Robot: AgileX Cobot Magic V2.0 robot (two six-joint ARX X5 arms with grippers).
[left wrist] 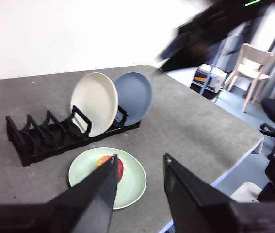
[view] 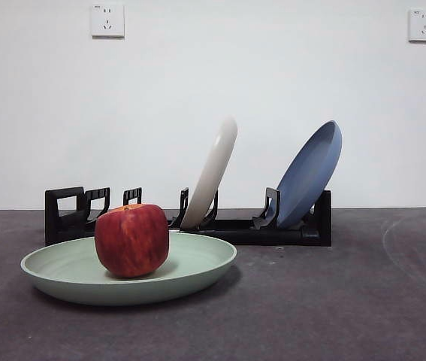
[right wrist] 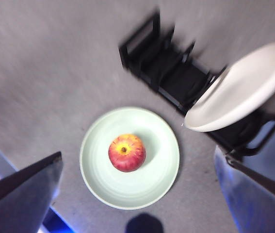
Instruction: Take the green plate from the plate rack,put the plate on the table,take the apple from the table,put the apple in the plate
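Note:
The red apple (view: pixel 131 239) rests inside the pale green plate (view: pixel 197 265), which lies flat on the grey table (view: pixel 333 301) in front of the black plate rack (view: pixel 70 214). From high above, the right wrist view looks straight down on the apple (right wrist: pixel 126 152) and the plate (right wrist: pixel 152 128); my right gripper (right wrist: pixel 138 152) is open and holds nothing. My left gripper (left wrist: pixel 140 158) is mostly closed and empty, raised well back from the plate (left wrist: pixel 133 182) and the apple (left wrist: pixel 120 168). Neither arm shows in the front view.
A cream-white plate (view: pixel 213 173) and a blue plate (view: pixel 310 173) lean in the rack's right-hand slots. The table's edge (left wrist: pixel 234 160) lies beyond the plate, with chairs (left wrist: pixel 253 63) past it. A blurred dark arm (left wrist: pixel 210 29) crosses the left wrist view.

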